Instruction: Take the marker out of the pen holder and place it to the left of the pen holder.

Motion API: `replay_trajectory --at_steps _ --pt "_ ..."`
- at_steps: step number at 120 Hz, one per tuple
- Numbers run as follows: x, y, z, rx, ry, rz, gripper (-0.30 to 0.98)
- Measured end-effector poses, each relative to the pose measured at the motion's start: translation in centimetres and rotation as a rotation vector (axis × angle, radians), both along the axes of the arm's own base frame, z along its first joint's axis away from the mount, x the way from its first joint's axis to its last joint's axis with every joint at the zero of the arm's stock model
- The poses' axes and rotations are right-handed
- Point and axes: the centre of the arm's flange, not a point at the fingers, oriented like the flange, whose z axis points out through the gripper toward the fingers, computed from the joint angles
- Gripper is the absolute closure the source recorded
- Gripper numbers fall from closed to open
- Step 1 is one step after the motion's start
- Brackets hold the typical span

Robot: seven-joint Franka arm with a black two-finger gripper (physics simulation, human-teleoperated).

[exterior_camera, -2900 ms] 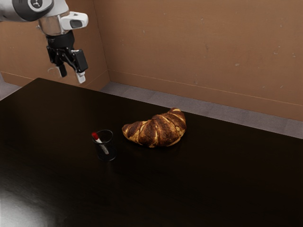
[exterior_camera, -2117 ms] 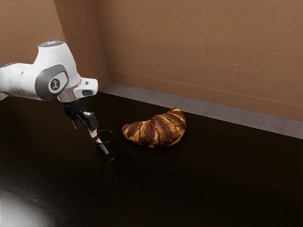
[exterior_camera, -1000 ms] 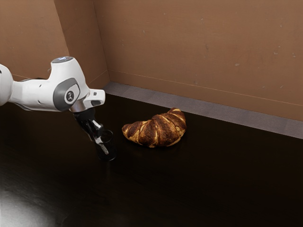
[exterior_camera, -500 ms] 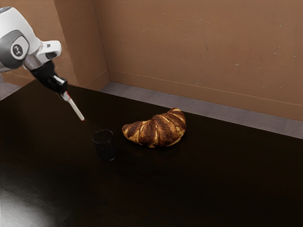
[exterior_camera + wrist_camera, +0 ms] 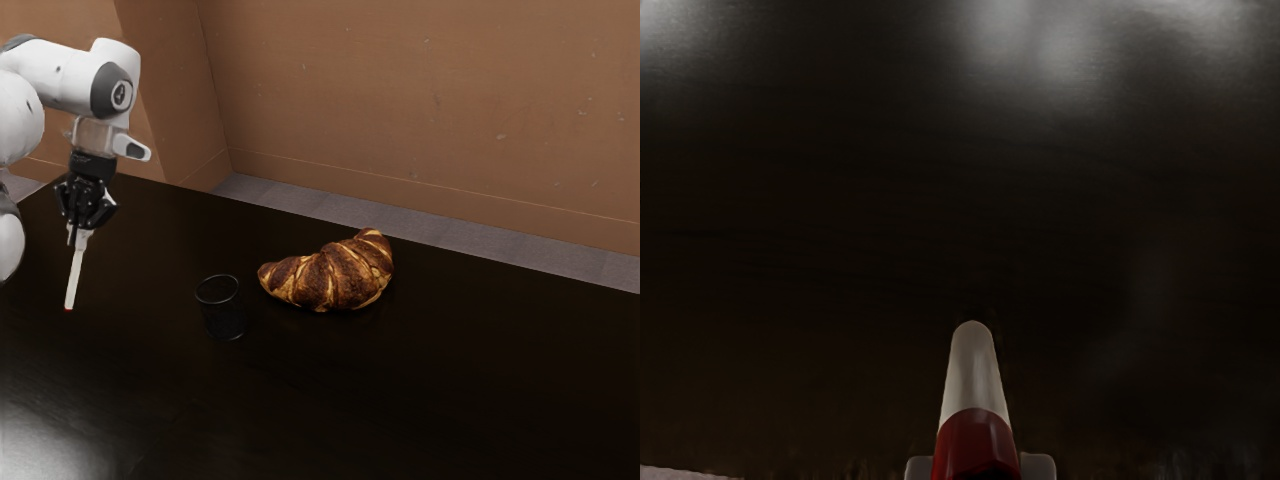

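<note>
The exterior view looks in from above, well apart from the marker [image 5: 74, 280], slanting down across the black tabletop [image 5: 400, 400] toward the brown wall [image 5: 420, 120]. The wrist view peers down the marker's length from close above; both catch marker and tabletop.

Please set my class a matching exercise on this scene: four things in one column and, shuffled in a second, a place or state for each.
Column one
1. slim red-and-white marker
2. black round pen holder
3. curved golden-brown croissant
4. black two-fingered robot hand

Column two
A. closed on a slim object
B. lying on the dark, shiny table, farthest toward the exterior view's right
C. standing upright, with no marker in it
D. gripped at its upper part, lower end pointing down

Right pairs: 1-D, 2-C, 3-B, 4-A
</note>
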Motion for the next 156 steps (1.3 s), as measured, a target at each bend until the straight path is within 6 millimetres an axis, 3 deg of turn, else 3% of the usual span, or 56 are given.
replay_trajectory --at_steps 27,54,80,95,120,131,137,147,156 --pt "0.8 -0.4 -8.0 0.056 0.339 0.059 0.79" --pt "2.6 -2.7 -14.1 0.051 0.448 0.04 0.78" --pt "3.1 -3.1 -17.8 0.039 0.465 0.022 0.78" --pt "3.2 -3.1 -18.9 0.035 0.464 0.017 0.76" --pt "3.4 -3.4 -19.2 0.02 0.449 0.022 0.37" --pt "3.9 -4.4 -18.4 -0.002 0.422 0.012 0.24" --pt "4.5 -5.4 -15.9 -0.026 0.37 -0.006 0.19" --pt "4.3 -7.7 -6.8 -0.082 0.18 -0.065 0.13" --pt "0.8 -8.2 2.5 -0.126 -0.014 -0.097 0.09"
